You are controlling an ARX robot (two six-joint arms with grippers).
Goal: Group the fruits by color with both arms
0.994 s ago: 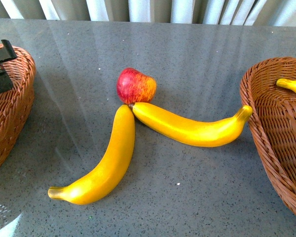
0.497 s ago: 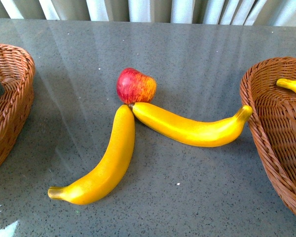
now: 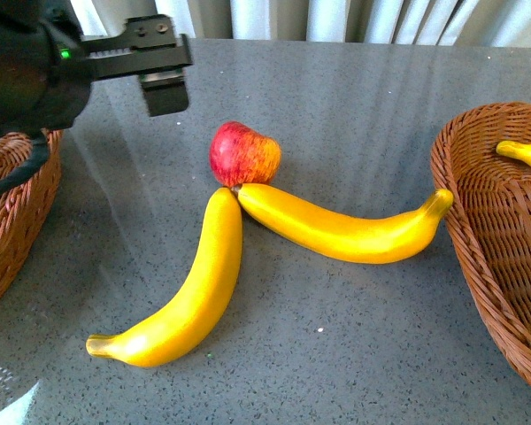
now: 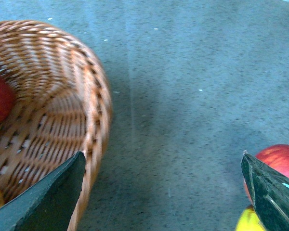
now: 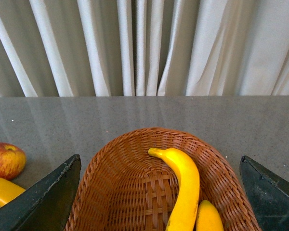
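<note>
A red apple (image 3: 244, 153) lies mid-table, touching the ends of two yellow bananas, a left one (image 3: 181, 292) and a right one (image 3: 341, 230). My left gripper (image 3: 164, 91) is open and empty, raised above the table to the left of the apple. In the left wrist view it (image 4: 162, 159) spans bare table between the left basket (image 4: 62, 96), which holds a second red apple (image 4: 0, 103), and the table apple (image 4: 282, 161). My right gripper (image 5: 160, 158) is open and empty over the right basket (image 5: 120, 192), which holds two bananas (image 5: 183, 187).
The left wicker basket (image 3: 18, 221) sits at the table's left edge and the right one (image 3: 487, 221) at the right edge, with a banana tip (image 3: 527, 155) showing. White curtains (image 5: 144, 48) hang behind the grey table.
My left arm left the left basket, moved almost out of the front view, then came back higher at the upper left, nearer the apple. The fruit has not moved.
</note>
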